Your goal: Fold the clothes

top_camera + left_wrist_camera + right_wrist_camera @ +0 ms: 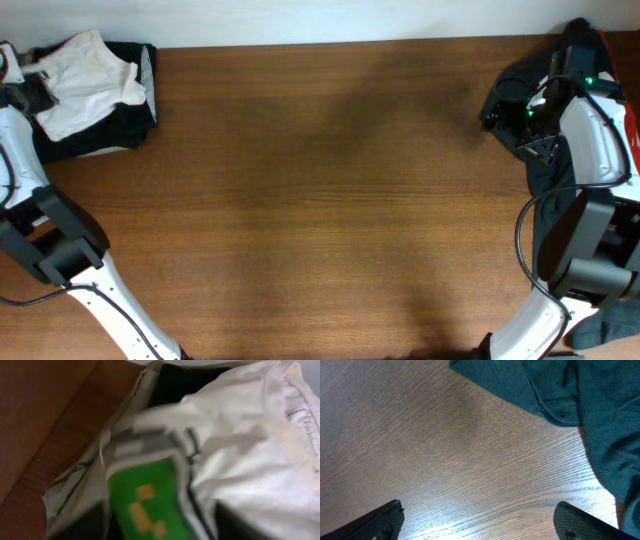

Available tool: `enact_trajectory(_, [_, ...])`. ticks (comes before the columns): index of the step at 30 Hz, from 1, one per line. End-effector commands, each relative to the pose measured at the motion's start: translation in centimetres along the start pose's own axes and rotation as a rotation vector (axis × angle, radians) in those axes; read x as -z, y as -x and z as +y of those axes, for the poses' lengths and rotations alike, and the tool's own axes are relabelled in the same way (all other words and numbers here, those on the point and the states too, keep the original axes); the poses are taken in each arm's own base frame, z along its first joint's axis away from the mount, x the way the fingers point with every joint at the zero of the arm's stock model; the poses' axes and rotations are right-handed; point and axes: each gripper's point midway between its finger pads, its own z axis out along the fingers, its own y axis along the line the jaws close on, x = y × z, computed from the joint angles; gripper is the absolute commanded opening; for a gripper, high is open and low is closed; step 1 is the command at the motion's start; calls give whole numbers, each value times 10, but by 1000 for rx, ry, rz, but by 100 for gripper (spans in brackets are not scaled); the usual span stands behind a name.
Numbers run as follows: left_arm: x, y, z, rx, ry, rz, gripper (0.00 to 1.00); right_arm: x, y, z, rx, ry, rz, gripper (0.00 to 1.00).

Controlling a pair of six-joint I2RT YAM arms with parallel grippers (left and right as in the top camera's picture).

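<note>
The shirt (90,85) lies crumpled on a black bundle (100,135), far left. The left tool is about half open. The right tool (477,510) is released.

1. Left arm (110,300) is showing white link shells joined by blocky black joint housings.
2. Right arm (592,140) is showing the same white-and-black build, and small green lights (590,80) are glowing on it.
3. A thin black cable (522,235) is looping alongside the right arm.
4. Right fingers (382,521) are presenting as matte black.
</note>
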Motion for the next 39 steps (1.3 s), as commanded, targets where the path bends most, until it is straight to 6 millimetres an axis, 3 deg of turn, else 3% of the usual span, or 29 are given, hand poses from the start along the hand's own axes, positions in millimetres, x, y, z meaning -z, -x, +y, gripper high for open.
enact_trajectory(1, [-1,-2,0,8,8,10,99,3,6,1,10,-4,-18,99])
enact_trajectory(4, [14,9,-6,59,-20,-4,99,3,6,1,10,-4,-17,99])
enact_trajectory(5, [25,21,-11,55,-45,-35,99,3,6,1,10,-4,-18,99])
enact_trajectory(6, [34,31,-12,52,-44,-57,80,3,6,1,10,-4,-17,99])
enact_trajectory(7, [40,35,-14,50,-45,-65,48,3,6,1,10,-4,-18,99])
enact_trajectory(8, [45,34,-15,49,-47,-54,1,3,6,1,10,-4,-17,99])
enact_trajectory(11, [37,6,-19,67,-57,46,1,3,6,1,10,-4,-17,99])
enact_trajectory(14, [11,-26,-21,72,-63,122,1,3,6,1,10,-4,-17,99])
enact_trajectory(18, [-21,-83,-24,138,-53,286,1,3,6,1,10,-4,-17,99])
enact_trajectory(21, [-29,-106,-53,158,-158,359,1,3,6,1,10,-4,-17,99])
enact_trajectory(24, [-23,-113,-84,146,-241,400,1,3,6,1,10,-4,-17,99])
enact_trajectory(26, [-18,-106,-101,121,-256,391,1,3,6,1,10,-4,-17,99])
enact_trajectory(28, [-5,-86,-111,100,-268,346,1,3,6,1,10,-4,-18,99])
enact_trajectory(33, [56,12,-112,96,-271,91,1,3,6,1,10,-4,-18,99])
enact_trajectory(36, [63,34,-96,93,-210,13,1,3,6,1,10,-4,-17,99])
enact_trajectory(38, [54,27,-68,96,-53,27,1,3,6,1,10,-4,-17,99])
enact_trajectory(39, [48,20,-44,97,72,41,1,3,6,1,10,-4,-18,99])
